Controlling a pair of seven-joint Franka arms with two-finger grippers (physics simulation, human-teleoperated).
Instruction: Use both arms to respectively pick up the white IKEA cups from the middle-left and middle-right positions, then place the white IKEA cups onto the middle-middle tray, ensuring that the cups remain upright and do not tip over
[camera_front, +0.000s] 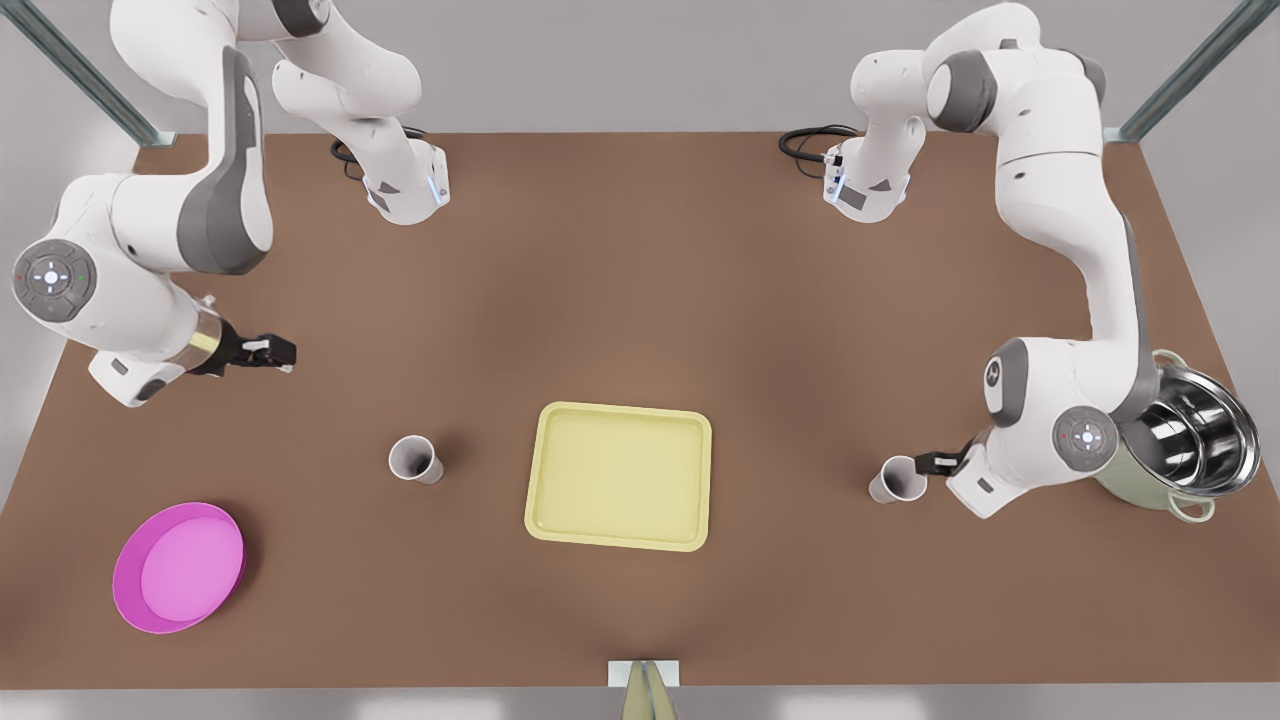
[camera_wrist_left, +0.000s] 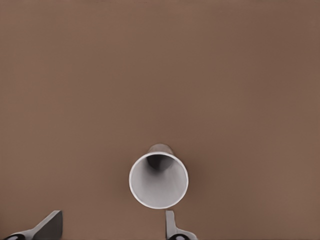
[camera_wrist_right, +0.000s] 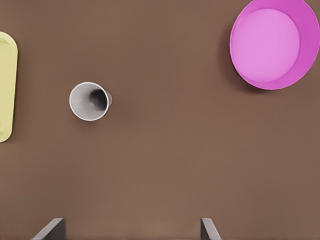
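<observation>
two fingertips (camera_wrist_left: 50, 227) edge-cropped by cup (camera_wrist_left: 159, 180); right gripper (camera_front: 265, 352) likewise

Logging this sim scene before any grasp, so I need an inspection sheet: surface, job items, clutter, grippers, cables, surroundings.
Surface: brown table, flat.
Job's things: plate-side cup and pot-side cup, both upright, flanking the yellow tray; neither is on it.
Clutter: pink plate; steel pot.
Grippers: left gripper open, right beside the pot-side cup; right gripper open, well apart from the plate-side cup.
Cables: black cables at the arm bases.
Surroundings: grey floor, metal struts.
</observation>
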